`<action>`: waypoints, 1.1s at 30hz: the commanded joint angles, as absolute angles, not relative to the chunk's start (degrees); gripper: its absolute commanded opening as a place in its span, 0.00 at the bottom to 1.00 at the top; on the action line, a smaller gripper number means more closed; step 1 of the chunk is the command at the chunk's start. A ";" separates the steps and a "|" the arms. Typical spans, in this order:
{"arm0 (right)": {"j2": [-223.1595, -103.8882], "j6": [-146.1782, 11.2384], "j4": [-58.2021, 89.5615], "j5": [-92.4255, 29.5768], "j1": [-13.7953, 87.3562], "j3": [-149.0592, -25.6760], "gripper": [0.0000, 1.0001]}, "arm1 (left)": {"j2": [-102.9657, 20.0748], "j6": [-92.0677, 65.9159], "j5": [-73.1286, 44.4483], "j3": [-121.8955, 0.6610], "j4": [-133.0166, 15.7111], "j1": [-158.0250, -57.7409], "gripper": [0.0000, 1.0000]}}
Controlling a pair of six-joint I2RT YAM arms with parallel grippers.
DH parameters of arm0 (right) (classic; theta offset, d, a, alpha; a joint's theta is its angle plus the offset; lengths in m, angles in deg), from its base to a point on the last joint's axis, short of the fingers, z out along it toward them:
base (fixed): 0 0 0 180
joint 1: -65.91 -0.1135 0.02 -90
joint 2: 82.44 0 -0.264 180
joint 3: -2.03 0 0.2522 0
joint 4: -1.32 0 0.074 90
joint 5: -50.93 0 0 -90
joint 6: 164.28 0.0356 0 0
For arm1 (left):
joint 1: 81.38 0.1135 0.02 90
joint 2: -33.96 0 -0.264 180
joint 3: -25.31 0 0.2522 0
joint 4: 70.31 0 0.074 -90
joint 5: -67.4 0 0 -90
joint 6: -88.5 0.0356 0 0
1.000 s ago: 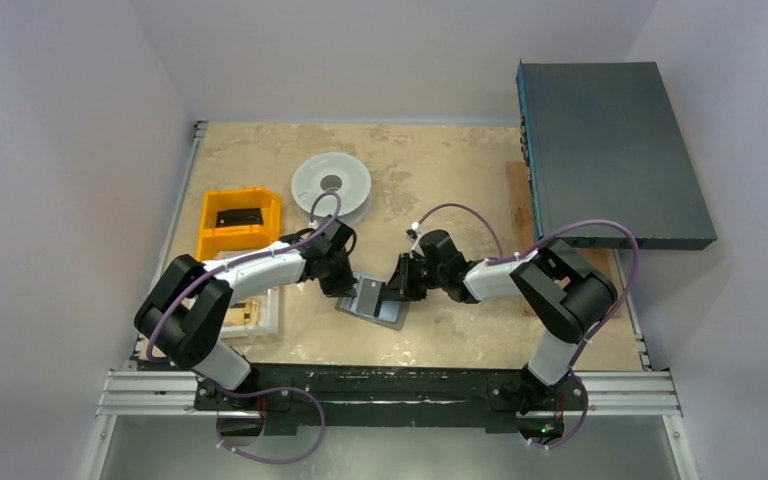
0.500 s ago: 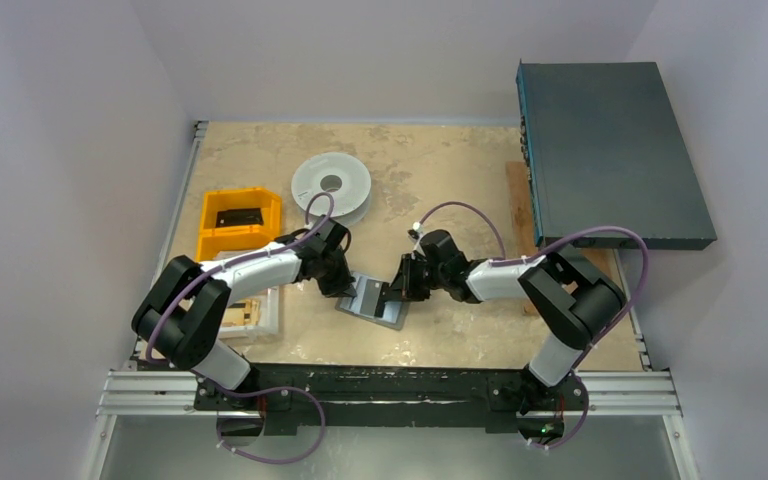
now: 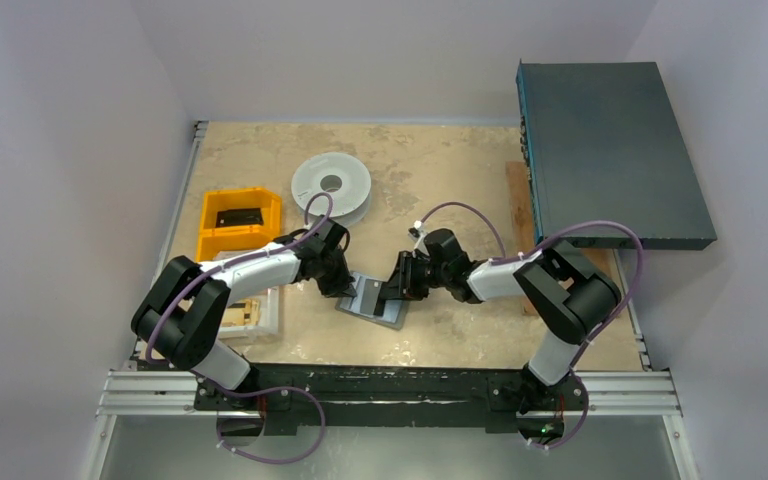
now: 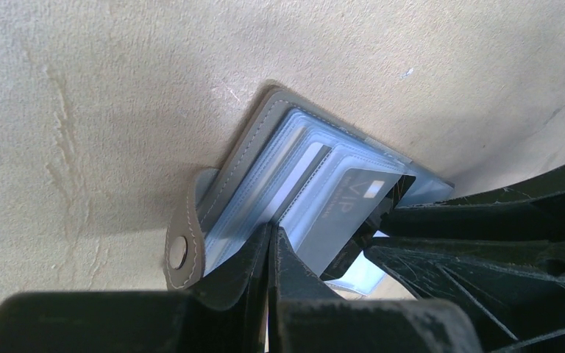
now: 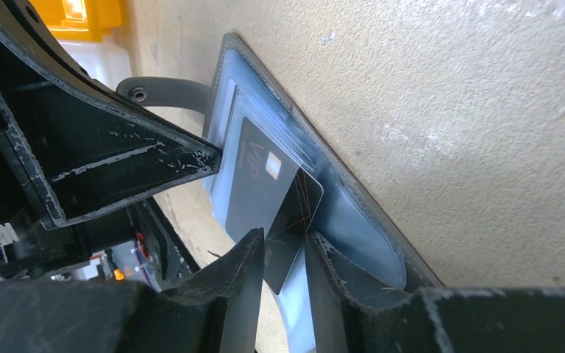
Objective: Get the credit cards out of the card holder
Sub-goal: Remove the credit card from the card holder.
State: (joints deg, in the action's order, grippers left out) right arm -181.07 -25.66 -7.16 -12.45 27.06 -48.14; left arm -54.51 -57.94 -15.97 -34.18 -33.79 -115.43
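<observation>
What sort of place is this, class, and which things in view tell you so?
Probably a robot test bench in a lab. A left arm and a right arm are mounted on a metal rail at the table edge, plain white walls box it in, with a yellow bin nearby.

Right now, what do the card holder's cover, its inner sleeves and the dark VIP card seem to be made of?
Card holder cover: looks like grey leather or faux leather, matte, with stitching along its edge and a metal-looking snap. Inner sleeves: clear, glossy soft plastic, seemingly. VIP card: dark, smooth with a slight sheen, probably rigid plastic.
</observation>
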 commanded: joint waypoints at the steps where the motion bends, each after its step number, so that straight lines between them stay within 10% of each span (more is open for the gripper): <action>1: -185.12 -26.43 -4.42 -15.86 27.03 -47.21 0.28 | -57.58 -57.27 -19.14 -31.05 -31.42 -115.35 0.00; 10: -183.79 -27.12 -1.77 -17.84 27.28 -45.58 0.00 | -57.88 -58.21 -18.99 -30.90 -31.79 -115.34 0.00; 33: -168.22 -31.00 12.58 -21.62 29.70 -45.45 0.00 | -56.44 -53.27 -15.51 -35.45 -32.32 -115.25 0.00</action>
